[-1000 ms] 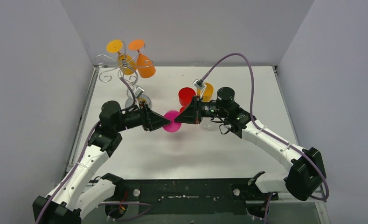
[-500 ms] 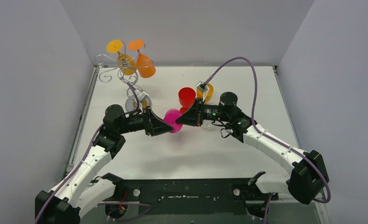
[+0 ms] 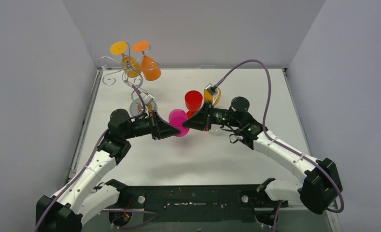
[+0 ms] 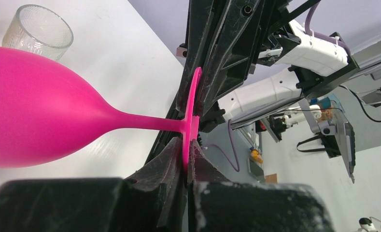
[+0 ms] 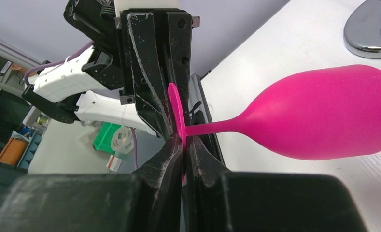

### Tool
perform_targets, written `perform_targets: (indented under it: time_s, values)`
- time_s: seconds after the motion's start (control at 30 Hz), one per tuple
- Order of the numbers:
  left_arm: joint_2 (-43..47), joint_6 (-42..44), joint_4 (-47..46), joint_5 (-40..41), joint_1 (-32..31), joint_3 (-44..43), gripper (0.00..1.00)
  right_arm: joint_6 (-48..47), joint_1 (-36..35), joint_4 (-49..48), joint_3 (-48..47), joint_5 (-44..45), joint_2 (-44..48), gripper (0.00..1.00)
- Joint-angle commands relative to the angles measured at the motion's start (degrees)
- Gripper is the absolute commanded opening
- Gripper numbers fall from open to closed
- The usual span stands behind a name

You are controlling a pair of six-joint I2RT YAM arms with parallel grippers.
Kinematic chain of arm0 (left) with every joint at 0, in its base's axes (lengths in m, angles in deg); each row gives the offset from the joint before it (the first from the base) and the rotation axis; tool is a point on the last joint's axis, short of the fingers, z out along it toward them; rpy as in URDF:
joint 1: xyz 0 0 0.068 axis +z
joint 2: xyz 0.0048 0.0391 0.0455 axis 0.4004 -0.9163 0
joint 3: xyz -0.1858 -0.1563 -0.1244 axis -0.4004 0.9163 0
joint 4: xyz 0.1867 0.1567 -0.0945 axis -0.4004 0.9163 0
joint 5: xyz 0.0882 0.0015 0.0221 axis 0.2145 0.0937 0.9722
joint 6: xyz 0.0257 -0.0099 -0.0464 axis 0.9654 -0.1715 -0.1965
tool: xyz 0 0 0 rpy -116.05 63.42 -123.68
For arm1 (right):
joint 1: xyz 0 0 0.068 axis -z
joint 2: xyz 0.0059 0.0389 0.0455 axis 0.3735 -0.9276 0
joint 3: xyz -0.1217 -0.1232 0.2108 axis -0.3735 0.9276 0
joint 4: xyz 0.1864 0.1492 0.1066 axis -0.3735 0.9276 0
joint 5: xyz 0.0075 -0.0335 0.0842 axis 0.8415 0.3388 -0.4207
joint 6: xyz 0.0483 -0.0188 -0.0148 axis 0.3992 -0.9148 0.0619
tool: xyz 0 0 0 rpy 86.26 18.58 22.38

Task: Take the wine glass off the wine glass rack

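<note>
A pink wine glass [image 3: 178,122] hangs sideways above the table between my two arms, away from the wine glass rack [image 3: 125,67]. My left gripper [image 3: 173,129] is shut on the lower rim of its flat foot [image 4: 194,96], fingertips pinching the disc [image 4: 185,147]. My right gripper [image 3: 187,123] is shut on the same foot from the opposite side [image 5: 183,144]. The bowl [image 4: 34,106] points away from my left wrist. The rack's round shiny base [image 5: 372,29] stands behind the bowl [image 5: 323,113]. An orange glass [image 3: 150,68] and a yellow glass [image 3: 129,63] hang on the rack.
A red cup [image 3: 193,100] and an orange glass [image 3: 214,94] stand just behind my right wrist. A clear ribbed tumbler [image 4: 37,31] sits on the table beyond the pink bowl. Grey walls close in the table on three sides.
My left jaws closed on the pink glass's foot. Both arms shifted slightly and the glass rose a little. The right grip stayed shut.
</note>
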Motion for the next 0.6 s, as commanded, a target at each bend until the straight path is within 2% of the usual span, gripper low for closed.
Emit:
perform_targets:
  time_s: [0.0,0.07,0.27,0.4,0.57]
  values:
    - [0.2,1.23,-4.32,-1.2,-0.85,-0.78,0.0,-0.43,0.08,-5.33,0.34,1.56,1.64,0.06]
    - [0.47,2.66,-4.11,-1.3,-1.27,-0.82,0.0,-0.44,0.27,-4.67,-0.1,1.23,1.81,0.22]
    - [4.18,11.51,-0.32,-0.79,-3.54,0.02,0.0,-0.59,4.4,-0.62,-2.65,-0.11,2.99,0.56]
    - [6.62,19.36,5.19,-0.81,-3.9,0.81,0.0,-0.55,9.44,1.96,-3.75,-0.93,4.68,0.64]
    - [9.61,23.47,4.55,0.06,-3.99,4.1,0.0,-3.74,12.43,7.49,-6.03,-0.25,4.85,0.7]
